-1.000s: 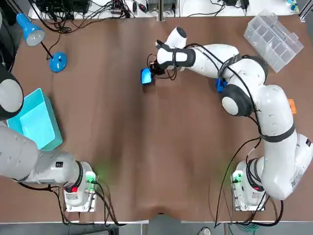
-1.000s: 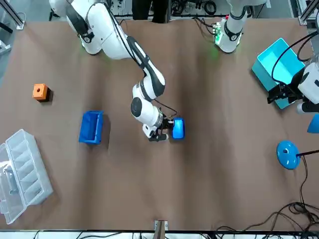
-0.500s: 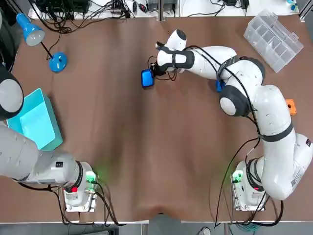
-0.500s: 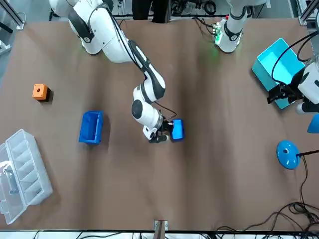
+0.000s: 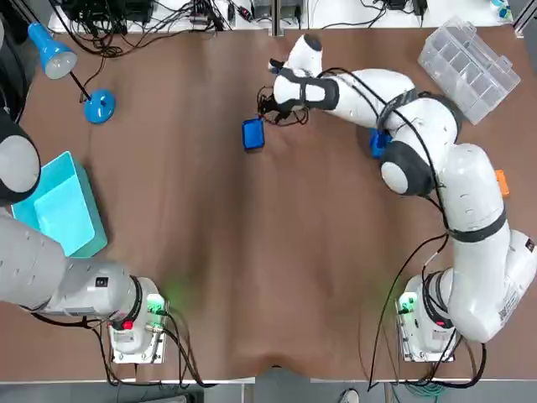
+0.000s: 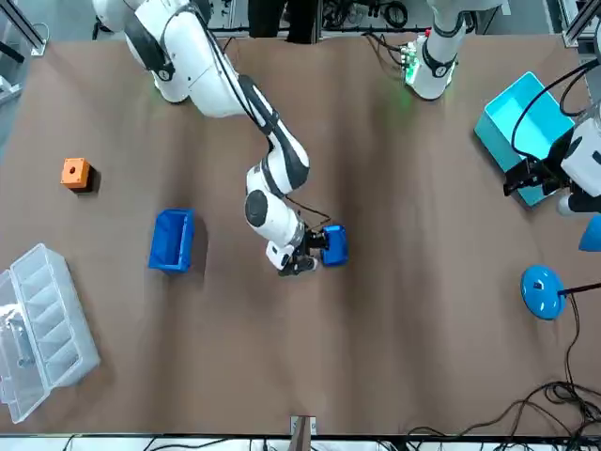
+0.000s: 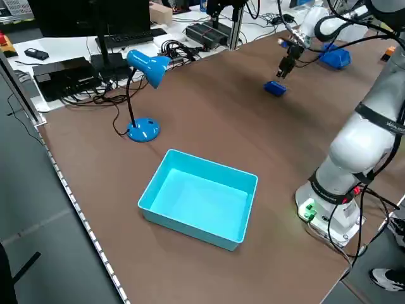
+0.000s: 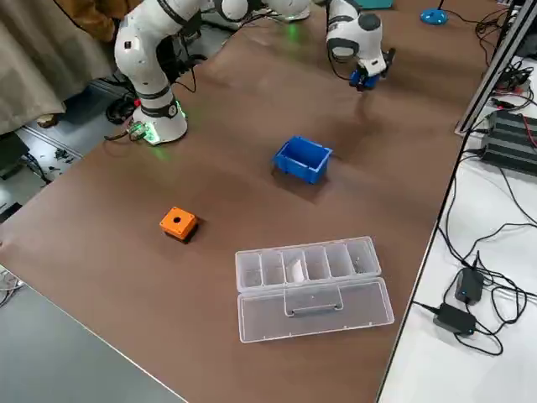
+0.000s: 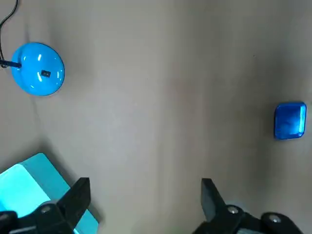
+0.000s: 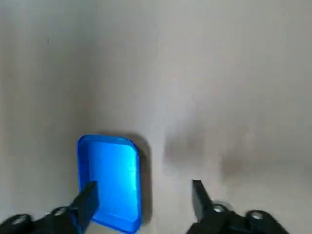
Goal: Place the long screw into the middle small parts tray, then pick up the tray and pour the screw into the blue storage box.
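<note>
Your right gripper (image 10: 144, 187) hangs over the table with its two fingers apart. It is holding nothing. The small blue tray (image 10: 109, 180) lies flat on the table right by one finger, with one wall between the two. I see no screw in the tray, and I can't find the long screw anywhere. The blue storage box (image 6: 172, 240) sits well away from this gripper, back along its own arm. Your left gripper (image 9: 145, 185) is parked far off by the light blue bin (image 7: 196, 166), with its fingers apart too.

I think you are at the tray step, and the tray is already set down and let go. Next, move the right gripper away from the tray. Then lift and draw back empty. Leave the tray on the table. But look for the screw first.
</note>
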